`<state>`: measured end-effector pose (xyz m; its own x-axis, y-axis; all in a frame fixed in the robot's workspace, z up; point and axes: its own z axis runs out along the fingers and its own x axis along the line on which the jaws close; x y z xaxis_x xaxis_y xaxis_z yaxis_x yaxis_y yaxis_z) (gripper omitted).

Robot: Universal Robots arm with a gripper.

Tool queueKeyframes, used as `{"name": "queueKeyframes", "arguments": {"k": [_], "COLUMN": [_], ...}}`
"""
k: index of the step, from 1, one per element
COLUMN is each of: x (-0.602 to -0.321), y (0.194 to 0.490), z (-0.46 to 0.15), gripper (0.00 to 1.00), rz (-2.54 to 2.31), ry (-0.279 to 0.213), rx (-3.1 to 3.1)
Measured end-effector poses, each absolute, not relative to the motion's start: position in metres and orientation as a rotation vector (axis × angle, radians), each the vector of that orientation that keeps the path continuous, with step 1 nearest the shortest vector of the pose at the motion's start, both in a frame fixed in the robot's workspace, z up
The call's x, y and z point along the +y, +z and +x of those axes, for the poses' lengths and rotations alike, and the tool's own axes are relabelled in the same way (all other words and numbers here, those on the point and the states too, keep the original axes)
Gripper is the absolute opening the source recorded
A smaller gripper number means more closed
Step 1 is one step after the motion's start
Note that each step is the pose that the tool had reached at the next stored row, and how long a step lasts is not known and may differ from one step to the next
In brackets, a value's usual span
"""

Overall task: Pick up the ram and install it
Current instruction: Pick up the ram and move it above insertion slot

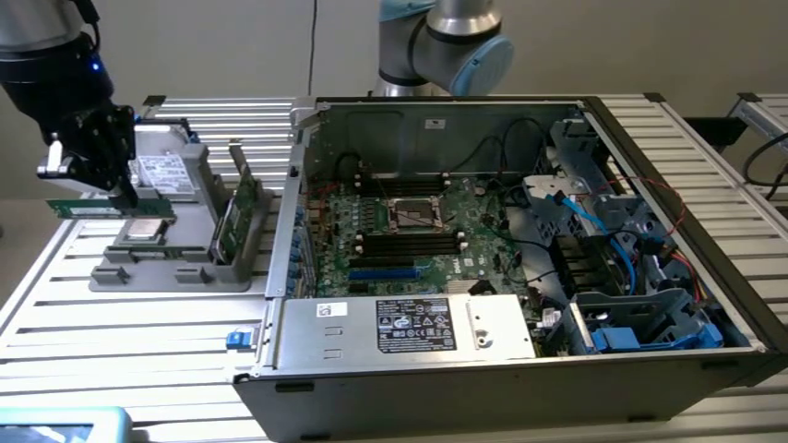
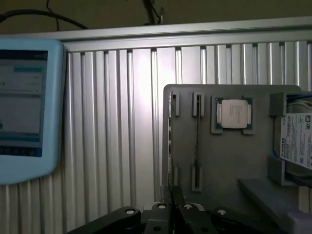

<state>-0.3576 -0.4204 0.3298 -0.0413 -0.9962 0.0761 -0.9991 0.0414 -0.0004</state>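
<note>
Gripper (image 1: 121, 196) hangs above the gray tray (image 1: 173, 275) at the exterior view's left, its jaws pinched almost together on the ram (image 1: 81, 208). That thin green stick lies level in the grip, lifted clear of the tray and reaching out past its edge. On the tray sit a silver processor chip (image 1: 146, 231), a hard drive (image 1: 161, 171) and upright green cards (image 1: 234, 217). The open computer case (image 1: 493, 355) stands just beside the tray, its motherboard (image 1: 407, 231) exposed.
</note>
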Motion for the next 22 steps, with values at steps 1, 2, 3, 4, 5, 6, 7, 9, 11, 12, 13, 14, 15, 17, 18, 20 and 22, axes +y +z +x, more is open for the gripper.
{"name": "queueKeyframes", "arguments": {"k": [1, 2, 3, 4, 5, 6, 7, 9, 11, 12, 13, 14, 15, 17, 18, 20, 22], "x": [-0.42, -0.42, -0.42, -0.42, -0.42, -0.42, -0.42, -0.42, -0.42, -0.42, -0.42, -0.42, -0.42, -0.42, -0.42, -0.42, -0.42], "y": [0.334, 0.339, 0.343, 0.347, 0.351, 0.355, 0.359, 0.367, 0.373, 0.375, 0.376, 0.377, 0.377, 0.378, 0.379, 0.381, 0.384], "z": [-0.354, -0.351, -0.348, -0.345, -0.342, -0.339, -0.335, -0.33, -0.325, -0.322, -0.32, -0.318, -0.316, -0.311, -0.309, -0.304, -0.298], "gripper": [0.12, 0.12, 0.12, 0.12, 0.12, 0.12, 0.12, 0.12, 0.12, 0.12, 0.12, 0.12, 0.12, 0.12, 0.12, 0.12, 0.12], "rz": [2.136, 2.136, 2.136, 2.136, 2.136, 2.136, 2.136, 2.136, 2.136, 2.136, 2.137, 2.137, 2.137, 2.137, 2.137, 2.137, 2.138], "ry": [0.082, 0.082, 0.082, 0.082, 0.082, 0.082, 0.082, 0.082, 0.082, 0.082, 0.082, 0.081, 0.081, 0.082, 0.082, 0.081, 0.08], "rx": [-2.227, -2.227, -2.227, -2.227, -2.227, -2.227, -2.227, -2.227, -2.227, -2.227, -2.227, -2.227, -2.227, -2.227, -2.227, -2.228, -2.228]}}
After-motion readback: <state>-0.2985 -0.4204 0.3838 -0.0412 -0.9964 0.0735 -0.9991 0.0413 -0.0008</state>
